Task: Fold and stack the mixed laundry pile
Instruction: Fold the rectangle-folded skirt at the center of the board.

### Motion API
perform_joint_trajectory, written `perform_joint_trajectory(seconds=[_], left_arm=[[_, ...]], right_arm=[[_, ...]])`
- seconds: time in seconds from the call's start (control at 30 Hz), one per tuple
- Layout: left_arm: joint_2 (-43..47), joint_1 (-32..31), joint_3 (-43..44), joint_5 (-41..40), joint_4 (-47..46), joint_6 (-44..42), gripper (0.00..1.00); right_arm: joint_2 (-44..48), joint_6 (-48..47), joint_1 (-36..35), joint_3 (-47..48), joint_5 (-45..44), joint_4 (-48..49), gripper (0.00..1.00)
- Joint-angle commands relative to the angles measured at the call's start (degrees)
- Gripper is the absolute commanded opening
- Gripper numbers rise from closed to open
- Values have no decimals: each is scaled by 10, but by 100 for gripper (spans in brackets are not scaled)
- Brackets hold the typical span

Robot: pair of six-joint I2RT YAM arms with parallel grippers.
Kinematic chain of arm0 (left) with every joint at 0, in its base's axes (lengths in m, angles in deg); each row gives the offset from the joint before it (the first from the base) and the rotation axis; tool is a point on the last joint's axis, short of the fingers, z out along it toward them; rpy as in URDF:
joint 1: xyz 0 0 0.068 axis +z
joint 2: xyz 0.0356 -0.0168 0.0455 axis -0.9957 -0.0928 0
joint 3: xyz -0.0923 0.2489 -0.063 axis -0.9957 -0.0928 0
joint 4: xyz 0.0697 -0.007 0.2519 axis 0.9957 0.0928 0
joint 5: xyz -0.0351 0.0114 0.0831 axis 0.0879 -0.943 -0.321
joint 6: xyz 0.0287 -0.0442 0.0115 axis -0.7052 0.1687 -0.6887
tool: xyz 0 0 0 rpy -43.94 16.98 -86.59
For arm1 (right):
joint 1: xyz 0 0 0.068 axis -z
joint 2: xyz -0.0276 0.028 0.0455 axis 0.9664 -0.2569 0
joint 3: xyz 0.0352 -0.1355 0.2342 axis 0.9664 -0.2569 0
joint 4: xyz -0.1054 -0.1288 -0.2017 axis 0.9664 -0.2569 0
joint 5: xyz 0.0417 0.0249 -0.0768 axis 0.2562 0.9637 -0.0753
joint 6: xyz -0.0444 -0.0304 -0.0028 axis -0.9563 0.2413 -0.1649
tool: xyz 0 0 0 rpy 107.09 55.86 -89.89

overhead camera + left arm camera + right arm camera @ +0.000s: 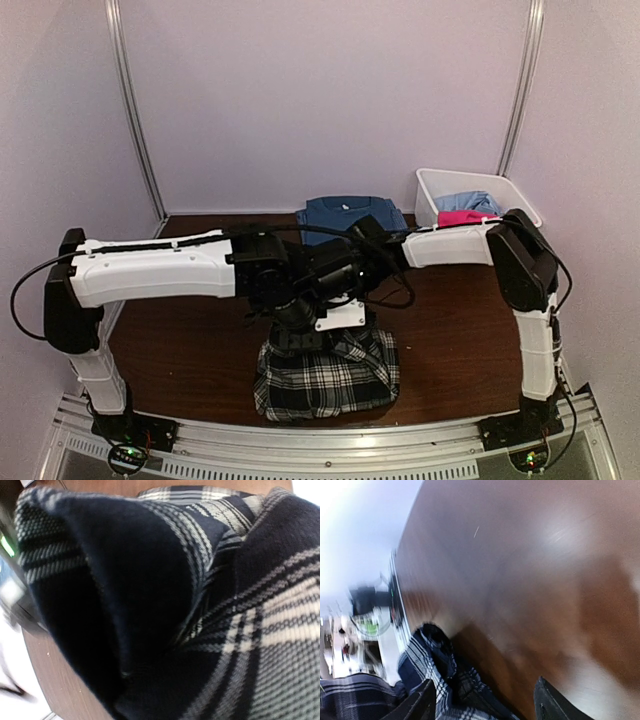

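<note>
Plaid shirt [325, 378] lies bunched at the near edge of the table [200, 345]. Both my arms bend in over it, so I think I am mid-fold.

Left wrist: cloth fills the view. My left gripper [298, 338] is closed, pinching the shirt, I think.

Right wrist: my right gripper [485, 692] is open and empty, just beside the shirt.

Next I must lay the fold flat.

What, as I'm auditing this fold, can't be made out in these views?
- Top view: the arms hide where the left gripper meets the plaid shirt.
- Left wrist: shirt fills the frame; no fingers visible.
- Right wrist: motion blur; right gripper cut off by the bottom edge.
- Bin: right arm hides part of its clothes.
</note>
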Motion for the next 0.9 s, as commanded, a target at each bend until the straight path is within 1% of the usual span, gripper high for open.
perform_joint_trajectory(seconds=[0.0, 0.1, 0.17, 0.27, 0.37, 0.43, 0.53, 0.57, 0.63, 0.67, 0.73, 0.8, 0.87], left_arm=[[-1, 51, -11, -52, -77, -28, 17], [-1, 85, -14, -61, -125, -36, 33], [-3, 110, -7, -57, -148, -27, 39], [3, 140, 6, -50, -157, 18, 50], [48, 168, -27, -33, -156, 109, 61], [107, 189, -82, -1, -166, 193, 66], [221, 205, -202, 66, -219, 309, 75], [256, 207, -242, 91, -237, 347, 76], [322, 208, -316, 139, -288, 427, 77], [337, 208, -350, 172, -304, 445, 77], [376, 208, -407, 216, -366, 497, 76], [379, 208, -439, 256, -411, 521, 72], [355, 204, -451, 301, -447, 534, 66]], right_arm=[[80, 58, 61, 9, 11, 39, 69], [128, 80, 91, -20, -1, 58, 70], [167, 102, 113, -54, -16, 73, 71], [240, 133, 143, -115, -29, 108, 72], [312, 135, 151, -165, -41, 94, 74], [363, 146, 148, -204, -39, 93, 74], [442, 182, 133, -277, -27, 123, 74], [464, 191, 124, -294, -25, 124, 73], [488, 201, 98, -312, -28, 118, 72], [490, 201, 83, -313, -28, 107, 72], [483, 198, 52, -306, -29, 91, 72], [464, 195, 21, -295, -37, 90, 72], [427, 195, -6, -280, -25, 90, 71]])
